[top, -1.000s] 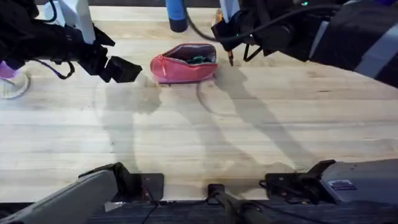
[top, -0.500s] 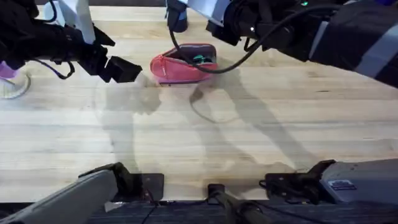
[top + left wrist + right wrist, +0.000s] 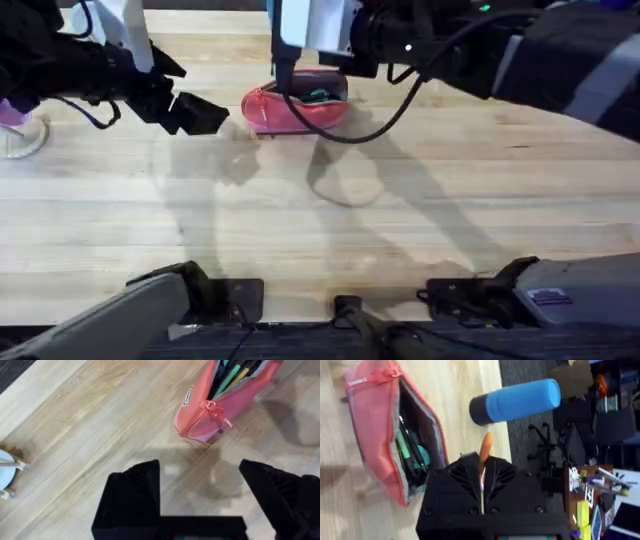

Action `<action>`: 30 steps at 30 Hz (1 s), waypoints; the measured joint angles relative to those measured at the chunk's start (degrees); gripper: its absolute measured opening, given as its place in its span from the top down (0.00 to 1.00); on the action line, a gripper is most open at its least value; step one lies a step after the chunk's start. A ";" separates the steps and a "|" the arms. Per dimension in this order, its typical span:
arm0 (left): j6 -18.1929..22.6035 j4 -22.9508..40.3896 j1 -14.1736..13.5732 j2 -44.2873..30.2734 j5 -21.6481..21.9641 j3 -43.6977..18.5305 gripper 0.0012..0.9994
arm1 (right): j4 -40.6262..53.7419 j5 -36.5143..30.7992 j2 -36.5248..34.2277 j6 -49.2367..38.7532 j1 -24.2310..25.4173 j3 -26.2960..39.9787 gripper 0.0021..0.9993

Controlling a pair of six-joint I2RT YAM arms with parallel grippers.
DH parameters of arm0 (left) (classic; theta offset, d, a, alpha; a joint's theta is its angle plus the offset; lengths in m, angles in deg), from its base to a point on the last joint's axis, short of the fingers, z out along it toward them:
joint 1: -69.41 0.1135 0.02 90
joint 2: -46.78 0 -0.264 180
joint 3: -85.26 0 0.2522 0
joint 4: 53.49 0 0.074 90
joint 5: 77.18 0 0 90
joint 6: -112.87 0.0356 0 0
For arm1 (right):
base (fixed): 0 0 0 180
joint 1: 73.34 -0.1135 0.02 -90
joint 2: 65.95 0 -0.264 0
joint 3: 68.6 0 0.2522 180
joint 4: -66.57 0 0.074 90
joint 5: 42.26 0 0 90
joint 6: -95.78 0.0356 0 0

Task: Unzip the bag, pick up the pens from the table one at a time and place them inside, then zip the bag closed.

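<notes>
The pink-red bag lies on the table at the far middle, its zipper open, with green and dark slim items inside. My right gripper hangs high up behind the bag, not yet over its open mouth. In the right wrist view it is shut on an orange pen, with the open bag below it. To the left of the bag, a short gap away, my left gripper is open. The left wrist view shows nothing in the left gripper, and the bag's zipper end lies just ahead of it.
A blue cylindrical bottle lies at the table's far edge behind the bag. A white round dish with thin wooden sticks sits at the far left. The near half of the table is bare wood.
My right gripper has carried the orange pen leftward, from beside the bag's right end to high up behind the bag, not yet over its open mouth. The left arm and the bag have stayed put.
</notes>
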 joint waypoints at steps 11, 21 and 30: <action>0.00 0.00 0.00 0.00 -0.01 0.00 0.01 | 0.38 0.97 -7.46 -5.70 -2.17 0.00 0.97; 0.00 0.00 0.00 0.00 -0.01 0.00 0.01 | 0.48 2.09 -8.83 -7.51 -3.23 0.00 0.97; 0.00 0.00 0.00 0.00 0.00 0.00 0.01 | 0.13 4.44 -12.33 -7.76 -4.67 0.00 0.97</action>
